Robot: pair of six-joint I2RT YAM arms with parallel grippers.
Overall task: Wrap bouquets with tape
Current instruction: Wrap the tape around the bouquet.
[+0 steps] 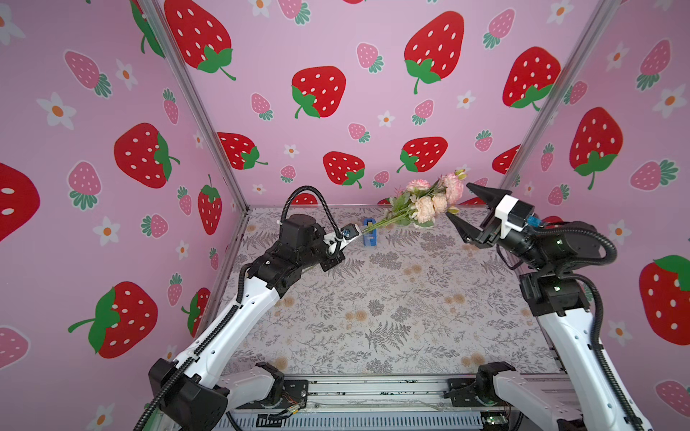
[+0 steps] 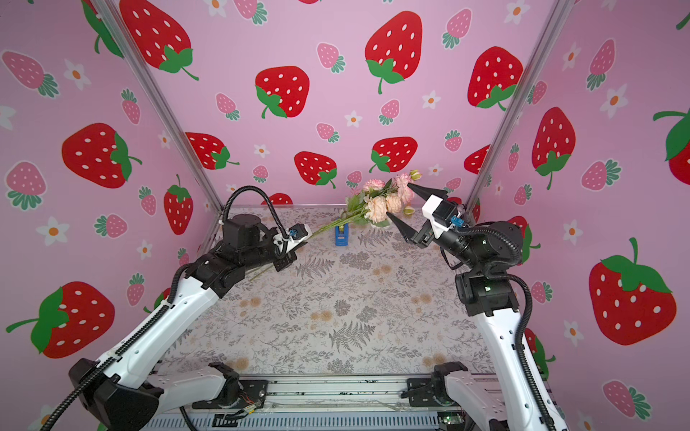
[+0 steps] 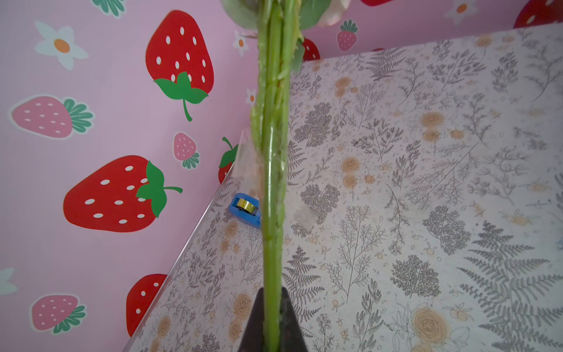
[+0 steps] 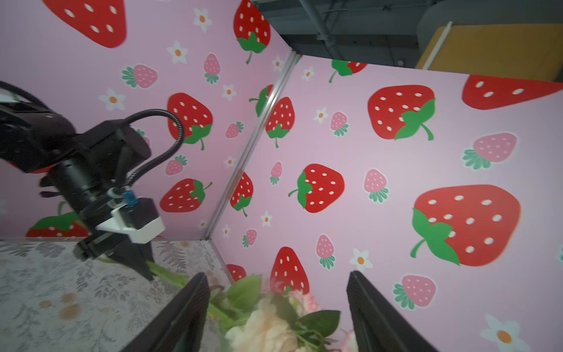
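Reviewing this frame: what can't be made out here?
Whether tape goes all round the bouquet stems: the left wrist view shows one side only; too small in both top views.
Left pincer: tips covered by its camera mount in both top views.
Blooms: blurred and cut by the edge in the right wrist view.
Tape dispenser: partly behind the stems in the left wrist view.

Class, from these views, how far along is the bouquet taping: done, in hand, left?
Done, apparently: clear tape clings to the stems, one flap loose. In hand: left gripper shut on the bouquet, held off the table; right gripper open at the blooms. Left, probably: pressing that flap down.
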